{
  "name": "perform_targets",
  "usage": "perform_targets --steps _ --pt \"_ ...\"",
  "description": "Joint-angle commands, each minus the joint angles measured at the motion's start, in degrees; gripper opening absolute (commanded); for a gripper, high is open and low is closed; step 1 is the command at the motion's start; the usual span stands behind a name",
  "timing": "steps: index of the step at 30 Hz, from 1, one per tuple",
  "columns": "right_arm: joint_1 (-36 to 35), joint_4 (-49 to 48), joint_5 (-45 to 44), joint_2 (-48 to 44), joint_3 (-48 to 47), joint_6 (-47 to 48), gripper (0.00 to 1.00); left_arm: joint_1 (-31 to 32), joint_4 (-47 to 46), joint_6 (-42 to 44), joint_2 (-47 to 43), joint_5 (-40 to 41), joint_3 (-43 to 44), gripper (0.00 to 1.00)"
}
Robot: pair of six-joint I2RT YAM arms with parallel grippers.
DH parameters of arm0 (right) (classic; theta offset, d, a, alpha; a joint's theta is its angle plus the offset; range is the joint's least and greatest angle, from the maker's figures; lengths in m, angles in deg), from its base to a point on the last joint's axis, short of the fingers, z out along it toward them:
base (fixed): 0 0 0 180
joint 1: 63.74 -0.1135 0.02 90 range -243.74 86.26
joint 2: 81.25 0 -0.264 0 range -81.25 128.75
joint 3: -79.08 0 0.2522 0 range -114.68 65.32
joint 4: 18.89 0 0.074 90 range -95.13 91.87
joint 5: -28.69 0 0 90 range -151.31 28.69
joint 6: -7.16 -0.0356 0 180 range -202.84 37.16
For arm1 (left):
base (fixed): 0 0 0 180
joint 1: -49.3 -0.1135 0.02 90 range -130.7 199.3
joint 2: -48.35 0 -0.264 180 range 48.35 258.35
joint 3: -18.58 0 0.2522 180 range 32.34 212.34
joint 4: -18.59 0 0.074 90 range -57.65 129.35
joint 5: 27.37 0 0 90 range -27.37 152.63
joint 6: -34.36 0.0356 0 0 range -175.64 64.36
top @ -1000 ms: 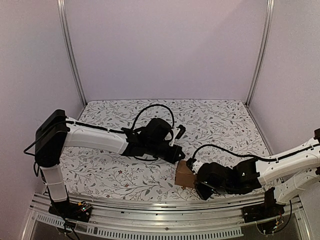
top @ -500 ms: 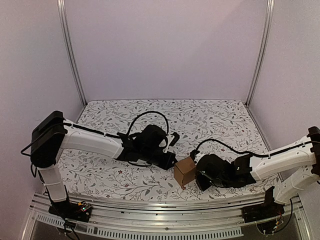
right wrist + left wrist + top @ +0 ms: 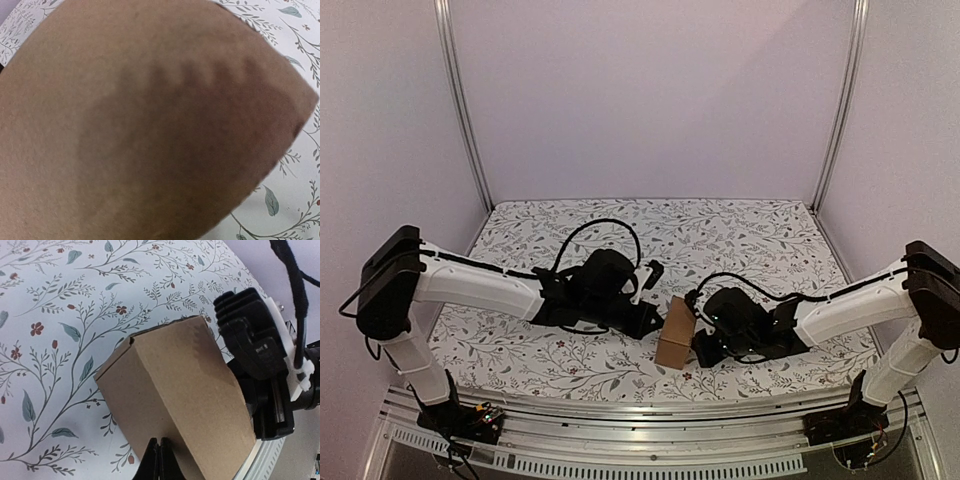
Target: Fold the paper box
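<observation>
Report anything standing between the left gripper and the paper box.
Nothing visible does. The left gripper, jaws together, points straight at the paper box with its tips right at the near face. The right gripper sits at the opposite side.

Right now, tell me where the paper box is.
In the top view the paper box stands on the floral table near its front edge, slightly right of centre, directly between the left hand and the right hand.
</observation>
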Motion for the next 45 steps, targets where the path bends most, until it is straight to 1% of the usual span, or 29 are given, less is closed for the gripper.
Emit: perform_targets --steps 1,8,12,20,23,27,32,37,41,45 --pt "1.6 -6.0 6.7 3.1 -2.3 0.0 0.00 -1.0 -0.2 -1.2 -4.0 2.8 -3.8 0.00" --pt "6.1 -13.5 14.4 5.8 -0.6 -5.0 0.00 -1.0 -0.3 -2.3 -8.4 5.4 -8.9 0.00" --pt "7.3 -16.5 15.8 8.3 -0.5 -7.8 0.00 -1.1 -0.6 -2.6 -8.6 5.4 -9.2 0.00" --pt "9.8 -25.6 21.4 14.1 0.8 -14.3 0.00 -1.0 -0.9 -2.1 -7.0 3.7 -7.0 0.00" --pt "9.7 -29.1 25.7 17.2 0.4 -15.9 0.00 -1.0 -1.5 -2.1 -6.2 2.3 -6.0 0.00" --pt "10.1 -32.2 26.0 19.0 2.0 -17.3 0.00 -0.8 -1.4 -1.8 -4.8 1.2 -3.7 0.00" --pt "11.7 -32.4 25.3 18.7 3.9 -17.3 0.00 -0.7 -0.7 -1.4 -2.7 0.4 -0.7 0.00" --pt "15.0 -31.8 23.1 17.4 7.7 -16.8 0.01 -0.7 0.0 -1.1 -1.4 1.0 0.7 0.00" --pt "16.6 -28.4 19.6 15.3 9.9 -14.8 0.01 -0.6 1.0 -0.9 -0.6 0.9 1.9 0.00" --pt "16.7 -23.7 16.6 11.9 10.7 -12.1 0.01 -0.6 1.1 -0.9 0.7 0.2 3.3 0.00"
